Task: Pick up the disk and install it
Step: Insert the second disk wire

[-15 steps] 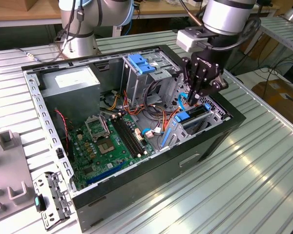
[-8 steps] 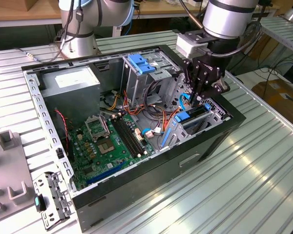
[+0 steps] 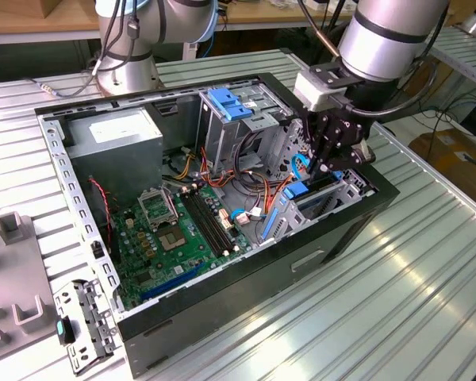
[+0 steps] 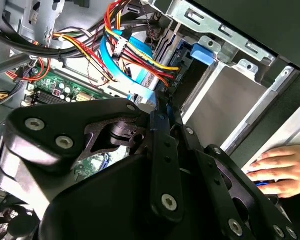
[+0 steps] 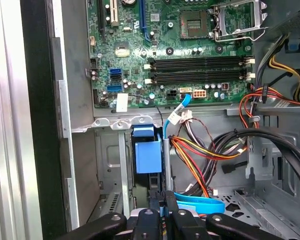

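Note:
The disk (image 3: 300, 190) stands on edge in the drive bay at the case's corner on the exterior view's right, its blue carrier frame facing up. In the first wrist view the blue carrier end of the disk (image 5: 147, 155) sits in the metal bay slot, with the dark body below it. My black gripper (image 3: 316, 165) hangs low over that bay. Its fingers are at the disk's edge. I cannot tell whether they touch the disk.
A flat blue cable (image 5: 200, 204) and red-yellow wire bundles (image 4: 135, 55) crowd the fingertips. A person's hand (image 4: 275, 172) is out beyond the case edge. The case holds the motherboard (image 3: 174, 230), a grey box with a white sticker (image 3: 115, 135) and a blue-latched cage (image 3: 226, 103). A second arm's base (image 3: 127, 55) stands behind.

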`<state>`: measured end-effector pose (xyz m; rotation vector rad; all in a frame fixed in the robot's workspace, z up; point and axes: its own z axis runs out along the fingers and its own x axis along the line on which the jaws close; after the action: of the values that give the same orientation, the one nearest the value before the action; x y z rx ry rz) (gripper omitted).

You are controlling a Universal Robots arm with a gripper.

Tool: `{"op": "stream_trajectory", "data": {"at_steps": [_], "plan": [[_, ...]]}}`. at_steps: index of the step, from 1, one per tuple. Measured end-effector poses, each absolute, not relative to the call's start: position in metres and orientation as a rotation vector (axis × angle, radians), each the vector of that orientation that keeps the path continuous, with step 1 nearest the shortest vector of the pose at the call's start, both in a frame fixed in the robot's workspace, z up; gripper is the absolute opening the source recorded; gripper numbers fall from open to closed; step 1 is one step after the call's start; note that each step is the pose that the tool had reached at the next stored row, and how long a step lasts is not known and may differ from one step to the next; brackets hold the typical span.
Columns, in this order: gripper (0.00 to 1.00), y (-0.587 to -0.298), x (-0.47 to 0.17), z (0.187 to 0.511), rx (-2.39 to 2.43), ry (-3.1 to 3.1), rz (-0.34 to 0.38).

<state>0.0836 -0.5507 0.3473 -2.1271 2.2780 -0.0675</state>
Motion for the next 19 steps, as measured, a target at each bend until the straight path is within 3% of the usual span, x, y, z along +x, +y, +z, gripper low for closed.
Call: {"op": "stream_trajectory", "data": {"at_steps": [12, 14, 19], "plan": [[0.16, -0.553, 0.084, 0.339, -2.123, 2.274, -0.06], [0.24, -0.553, 0.084, 0.351, -2.124, 2.274, -0.061], [0.22, -0.553, 0.084, 0.363, -2.123, 2.274, -0.06]]}}
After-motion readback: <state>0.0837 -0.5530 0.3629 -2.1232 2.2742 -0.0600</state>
